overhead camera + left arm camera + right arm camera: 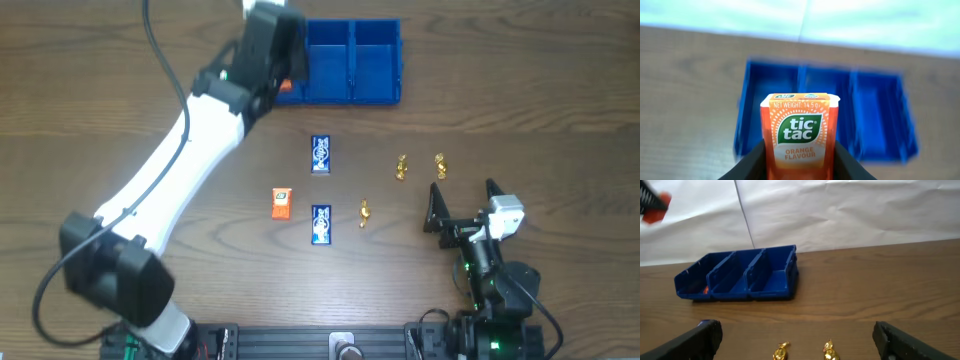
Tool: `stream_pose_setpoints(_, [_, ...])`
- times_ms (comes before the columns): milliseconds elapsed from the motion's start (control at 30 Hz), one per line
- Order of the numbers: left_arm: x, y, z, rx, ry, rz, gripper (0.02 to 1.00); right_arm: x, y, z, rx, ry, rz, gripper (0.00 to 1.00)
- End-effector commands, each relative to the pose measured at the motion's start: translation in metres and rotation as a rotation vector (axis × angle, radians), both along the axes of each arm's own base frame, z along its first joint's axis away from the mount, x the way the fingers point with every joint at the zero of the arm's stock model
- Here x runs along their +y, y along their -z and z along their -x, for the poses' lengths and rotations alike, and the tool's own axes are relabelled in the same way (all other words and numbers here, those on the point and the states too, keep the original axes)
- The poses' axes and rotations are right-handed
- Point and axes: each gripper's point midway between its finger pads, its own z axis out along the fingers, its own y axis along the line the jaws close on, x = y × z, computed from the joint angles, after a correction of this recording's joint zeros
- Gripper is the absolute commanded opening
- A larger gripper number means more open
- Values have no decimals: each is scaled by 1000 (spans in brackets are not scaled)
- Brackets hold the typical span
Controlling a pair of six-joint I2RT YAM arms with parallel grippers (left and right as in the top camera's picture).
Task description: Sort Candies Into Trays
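My left gripper [800, 167] clamps the orange box [800, 132], my right gripper [797, 340] gapes; released off-centre, it could straddle a divider of the blue tray [880, 117]

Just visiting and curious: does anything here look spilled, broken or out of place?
Nothing stands out. The left hand holds an orange box upright near the blue tray; two blue packets, another orange box and three gold candies lie separately on the table, seemingly intact.
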Motion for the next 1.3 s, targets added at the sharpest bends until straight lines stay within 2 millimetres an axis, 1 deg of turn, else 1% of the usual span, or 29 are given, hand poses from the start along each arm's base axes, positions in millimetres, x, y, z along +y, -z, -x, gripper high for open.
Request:
stream_pose_setpoints(33, [13,59,-46,132,-60,-47,292,-2,1,0,1,10,-9,998])
stream_pose_setpoints(100, [17,85,-53,179,-65,-39,294,-2,1,0,1,10,-9,998])
stream_pose_setpoints(133, [20,93,-55,197,-66,-37,294,-2,1,0,1,10,-9,998])
stream_pose_setpoints(233, [23,111,-57,229,-66,-45,303,-2,1,0,1,10,-9,998])
stream_pose_setpoints(267, [23,115,-57,235,-67,-46,327,-2,1,0,1,10,-9,998])
stream_pose_setpoints(300, [23,118,-57,240,-65,-47,393,-2,1,0,1,10,-9,998])
stream_pose_setpoints(333, [23,118,-57,240,-62,-49,435,-2,1,0,1,10,-9,998])
stream_pose_setpoints(367, [23,118,-57,239,-59,-52,566,-2,1,0,1,10,-9,998])
stream_pose_setpoints(400, [23,113,-56,236,-57,-48,726,-2,1,0,1,10,-9,998])
stream_pose_setpoints(433, [24,104,-52,235,-56,-47,801,-2,1,0,1,10,-9,998])
stream_pose_setpoints(467, [24,94,-46,233,-54,-48,838,-2,1,0,1,10,-9,998])
stream_pose_setpoints(500, [25,81,-38,229,-57,-53,853,-2,1,0,1,10,-9,998])
stream_pose_setpoints(567, [23,44,-8,184,-47,-52,882,-2,1,0,1,10,-9,998])
stream_pose_setpoints(600, [21,31,13,154,-41,-40,899,-2,1,0,1,10,-9,998])
stream_pose_setpoints(633, [17,26,36,138,-16,-28,906,-2,1,0,1,10,-9,998])
stream_pose_setpoints(667, [12,32,66,137,10,-19,908,-2,1,0,1,10,-9,998])
stream_pose_setpoints(700, [9,48,92,152,21,-17,908,-2,1,0,1,10,-9,998])
stream_pose_setpoints(767, [7,88,128,220,24,-38,908,-2,1,0,1,10,-9,998])
stream_pose_setpoints(800, [8,106,140,258,23,-48,899,-2,1,0,1,10,-9,998])
stream_pose_setpoints(833, [10,130,154,309,16,-64,888,-2,1,0,1,11,-9,998])
stream_pose_setpoints(900, [16,162,173,376,8,-74,882,-2,1,0,1,10,-9,998])
stream_pose_setpoints(933, [19,181,186,424,3,-64,879,-2,1,0,1,10,-9,998])
stream_pose_setpoints(967, [23,194,196,461,-9,-59,875,-2,1,0,1,10,-9,998])
stream_pose_setpoints(1000, [26,203,203,483,-27,-61,866,-2,1,0,1,10,-9,998])
stream_pose_setpoints(1067, [27,217,213,504,-27,-72,860,-2,1,0,1,10,-9,998])
stream_pose_setpoints(1200, [17,231,217,517,3,-92,847,-2,1,0,1,10,-9,998])
stream_pose_setpoints(1300, [17,239,222,543,9,-111,838,-2,1,0,1,10,-9,998])
